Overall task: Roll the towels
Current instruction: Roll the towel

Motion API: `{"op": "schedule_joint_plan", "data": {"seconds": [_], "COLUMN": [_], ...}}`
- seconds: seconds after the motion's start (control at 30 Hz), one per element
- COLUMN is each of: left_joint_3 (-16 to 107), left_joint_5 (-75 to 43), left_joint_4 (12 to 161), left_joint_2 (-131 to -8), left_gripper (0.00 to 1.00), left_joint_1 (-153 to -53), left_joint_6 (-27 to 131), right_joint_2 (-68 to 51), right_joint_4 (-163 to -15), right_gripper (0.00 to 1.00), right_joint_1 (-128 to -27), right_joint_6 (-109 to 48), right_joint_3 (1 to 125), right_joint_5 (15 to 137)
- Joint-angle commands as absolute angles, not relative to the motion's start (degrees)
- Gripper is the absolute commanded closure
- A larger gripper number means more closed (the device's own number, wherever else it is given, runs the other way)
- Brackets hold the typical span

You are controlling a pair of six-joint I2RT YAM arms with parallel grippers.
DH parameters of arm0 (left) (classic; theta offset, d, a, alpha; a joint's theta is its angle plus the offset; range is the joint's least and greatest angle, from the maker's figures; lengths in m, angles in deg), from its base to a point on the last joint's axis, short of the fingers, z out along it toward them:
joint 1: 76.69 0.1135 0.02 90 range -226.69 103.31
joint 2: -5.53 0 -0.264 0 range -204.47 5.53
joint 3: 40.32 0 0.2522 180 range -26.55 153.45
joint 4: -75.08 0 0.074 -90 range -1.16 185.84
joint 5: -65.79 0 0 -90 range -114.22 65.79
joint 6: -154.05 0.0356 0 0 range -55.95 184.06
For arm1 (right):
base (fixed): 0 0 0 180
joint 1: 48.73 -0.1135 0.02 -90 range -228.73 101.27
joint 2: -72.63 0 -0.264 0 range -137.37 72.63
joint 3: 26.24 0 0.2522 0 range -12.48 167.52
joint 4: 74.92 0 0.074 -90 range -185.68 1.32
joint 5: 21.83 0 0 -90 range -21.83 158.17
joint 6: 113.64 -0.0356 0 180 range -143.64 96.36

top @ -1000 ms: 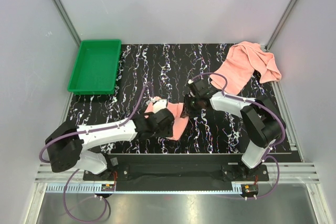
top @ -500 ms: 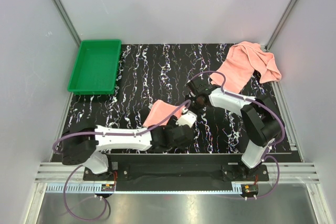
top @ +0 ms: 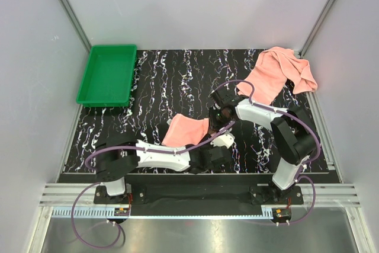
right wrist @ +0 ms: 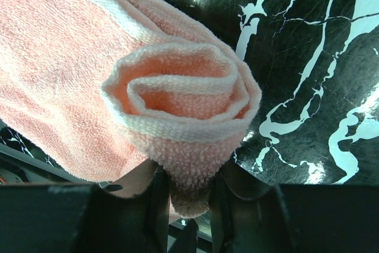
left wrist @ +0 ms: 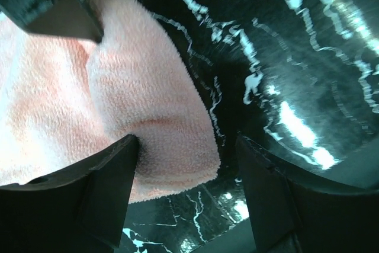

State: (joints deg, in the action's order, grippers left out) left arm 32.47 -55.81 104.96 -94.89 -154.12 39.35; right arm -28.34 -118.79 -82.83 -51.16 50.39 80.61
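Note:
One salmon-pink towel [top: 186,130] lies on the black marbled table near the front centre, one end wound into a roll [right wrist: 183,117]. My right gripper [top: 220,117] is shut on that rolled end; in the right wrist view its fingertips [right wrist: 159,197] pinch the cloth under the spiral. My left gripper [top: 216,153] is open at the near right corner of the same towel. In the left wrist view the towel's folded corner [left wrist: 154,117] lies between its spread jaws, touching the left finger [left wrist: 100,188]. The second towel [top: 278,74] lies crumpled at the back right.
A green tray [top: 108,74] stands empty at the back left. The left arm stretches low along the table's front edge. Grey walls and metal posts close the sides and back.
My left gripper was already open above the towel and has swung right along the front edge to its near right corner. The towel now lies flatter. The right gripper has hardly moved.

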Motion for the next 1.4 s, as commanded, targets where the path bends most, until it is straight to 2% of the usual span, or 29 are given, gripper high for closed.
{"op": "schedule_joint_plan", "data": {"seconds": [0.0,0.17,0.27,0.43,0.5,0.53,0.63,0.7,0.8,0.97,1.0,1.13,1.37], "left_joint_3": [33.57,30.05,28.29,27.41,27.32,27.50,27.50,27.67,28.20,28.46,28.38,26.89,20.39], "left_joint_5": [-59.80,-59.55,-58.76,-59.02,-59.37,-59.55,-59.99,-59.99,-59.11,-57.00,-56.56,-54.46,-45.23], "left_joint_4": [105.97,106.51,105.72,105.71,106.06,106.15,106.77,107.12,107.12,106.86,106.86,105.89,98.87], "left_joint_2": [-95.99,-95.81,-95.90,-97.21,-97.83,-97.92,-96.87,-95.56,-93.88,-91.60,-91.16,-88.70,-81.32], "left_gripper": [0.29,0.30,0.34,0.48,0.60,0.71,0.91,0.96,1.00,1.00,1.00,1.00,1.00], "left_joint_1": [-154.21,-154.21,-154.65,-155.53,-155.70,-155.70,-155.70,-155.79,-155.71,-155.70,-155.70,-155.18,-149.47], "left_joint_6": [36.46,32.86,31.54,29.95,29.43,29.34,29.07,28.90,28.55,27.32,27.23,26.26,23.45], "right_joint_2": [-28.97,-29.58,-30.11,-30.73,-30.81,-30.73,-30.55,-30.47,-30.29,-26.61,-26.07,-23.88,-15.18], "right_joint_4": [-121.46,-121.73,-121.73,-121.99,-122.17,-122.25,-123.04,-123.40,-124.54,-127.17,-127.87,-131.39,-129.65], "right_gripper": [0.69,0.68,0.68,0.66,0.65,0.63,0.57,0.51,0.39,0.18,0.10,0.02,0.00], "right_joint_1": [-82.83,-82.83,-82.83,-82.83,-82.83,-82.83,-82.74,-82.65,-81.43,-75.72,-74.58,-68.34,-67.54], "right_joint_6": [-50.00,-49.74,-49.74,-49.83,-49.74,-49.83,-49.74,-49.74,-49.13,-48.25,-47.64,-46.84,-49.64], "right_joint_3": [52.38,52.73,53.26,53.96,53.96,53.96,53.79,53.61,53.70,55.28,56.41,59.93,59.95], "right_joint_5": [79.77,79.77,79.77,80.03,79.94,79.77,78.98,78.28,77.05,74.68,74.24,70.99,68.52]}}
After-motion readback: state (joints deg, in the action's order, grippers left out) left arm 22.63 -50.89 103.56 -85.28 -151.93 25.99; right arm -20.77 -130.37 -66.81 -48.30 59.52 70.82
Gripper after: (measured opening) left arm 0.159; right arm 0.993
